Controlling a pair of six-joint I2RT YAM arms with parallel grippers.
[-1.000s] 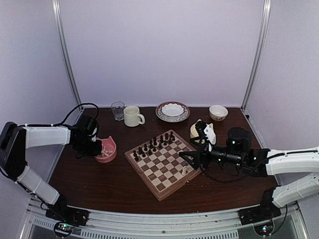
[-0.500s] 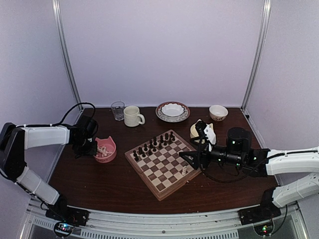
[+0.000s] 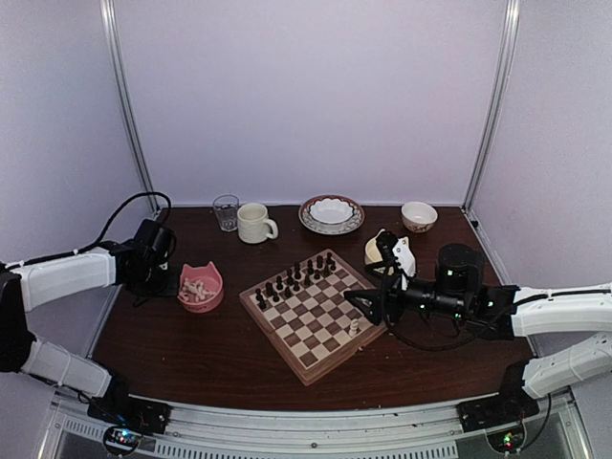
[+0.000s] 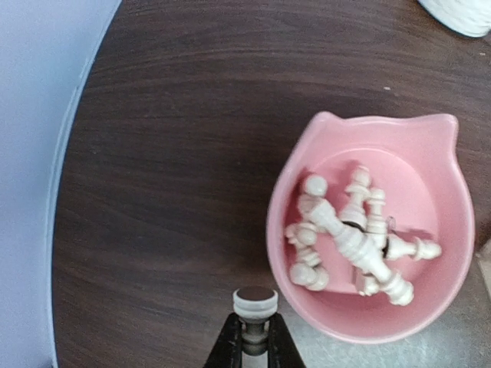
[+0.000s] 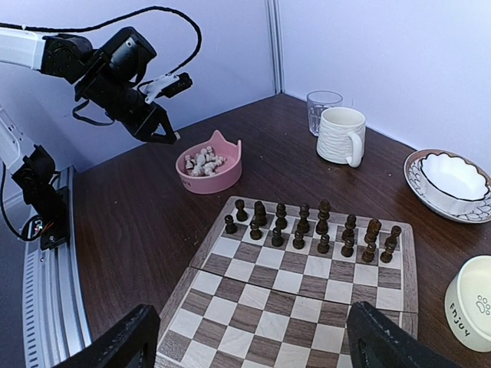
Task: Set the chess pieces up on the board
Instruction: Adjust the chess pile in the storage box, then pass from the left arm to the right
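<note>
The board (image 3: 306, 330) lies mid-table with dark pieces (image 3: 295, 277) along its far-left side and one cream-white piece (image 3: 354, 326) near its right edge. More cream-white chess pieces (image 4: 345, 238) are heaped in a pink bowl (image 4: 278, 230). My left gripper (image 4: 255, 346) is shut on one white piece (image 4: 255, 303), held base outward just left of the bowl. That gripper (image 3: 164, 283) hangs beside the bowl (image 3: 215, 279). My right gripper (image 5: 257, 353) is open, its fingers wide apart above the board (image 5: 284, 307), holding nothing.
Along the back stand a glass (image 3: 226, 211), a cream mug (image 3: 254, 223), a patterned plate with a white bowl (image 3: 331, 212) and a small bowl (image 3: 419, 216). A cream pet bowl (image 5: 472, 303) sits right of the board.
My left gripper has drawn back to the left, off the pink bowl, with a white piece in it. The right arm has not moved.
</note>
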